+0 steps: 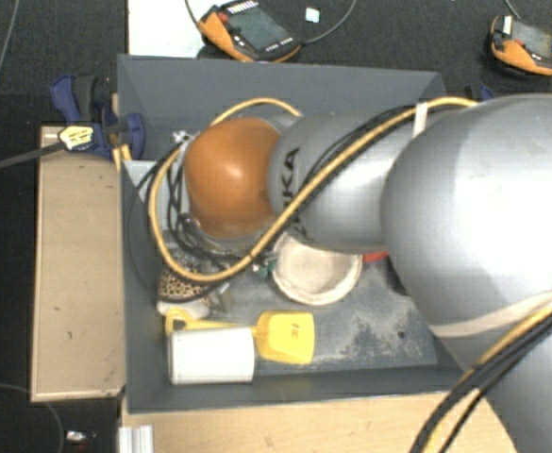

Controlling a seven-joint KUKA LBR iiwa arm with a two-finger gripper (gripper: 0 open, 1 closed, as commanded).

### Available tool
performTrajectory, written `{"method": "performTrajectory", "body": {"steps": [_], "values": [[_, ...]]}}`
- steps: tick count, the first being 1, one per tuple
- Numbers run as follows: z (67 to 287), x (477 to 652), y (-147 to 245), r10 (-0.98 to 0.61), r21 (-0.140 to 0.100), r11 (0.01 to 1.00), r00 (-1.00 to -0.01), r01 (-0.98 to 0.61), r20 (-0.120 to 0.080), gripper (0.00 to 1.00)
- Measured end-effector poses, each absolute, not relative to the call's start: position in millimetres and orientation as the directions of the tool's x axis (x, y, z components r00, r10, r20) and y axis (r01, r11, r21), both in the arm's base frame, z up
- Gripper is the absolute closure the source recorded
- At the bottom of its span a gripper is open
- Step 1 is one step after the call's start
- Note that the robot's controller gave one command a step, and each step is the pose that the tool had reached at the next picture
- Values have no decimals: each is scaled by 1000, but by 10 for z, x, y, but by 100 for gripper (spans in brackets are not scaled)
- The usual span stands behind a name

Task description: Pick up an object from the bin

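Note:
My gripper [200, 242] shows as a dark body under the arm's orange cover, low over the left half of the bin. Just below it lies a small leopard-patterned thing [181, 286], partly hidden by the cable loop. A round white bowl [315, 272] sits to its right, half under the arm. Along the bin's front wall lie a white cylinder [211, 355] on its side and a yellow tool-like thing [285, 336] with a thin yellow handle reaching left.
The arm and its cover hide most of the bin's middle and back. A yellow cable loops round the cover and down to the floor. A sliver of something red [375, 256] peeks out under the arm. Bare grey floor lies at the front right.

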State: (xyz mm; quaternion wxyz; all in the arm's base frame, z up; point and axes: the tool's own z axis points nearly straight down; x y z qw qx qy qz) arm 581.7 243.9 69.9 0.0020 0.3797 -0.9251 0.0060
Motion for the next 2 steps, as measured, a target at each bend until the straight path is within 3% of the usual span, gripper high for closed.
{"method": "performTrajectory", "body": {"steps": [2], "values": [[732,5814,2431,-700,-9,714,-714,-701,8,100]]}}
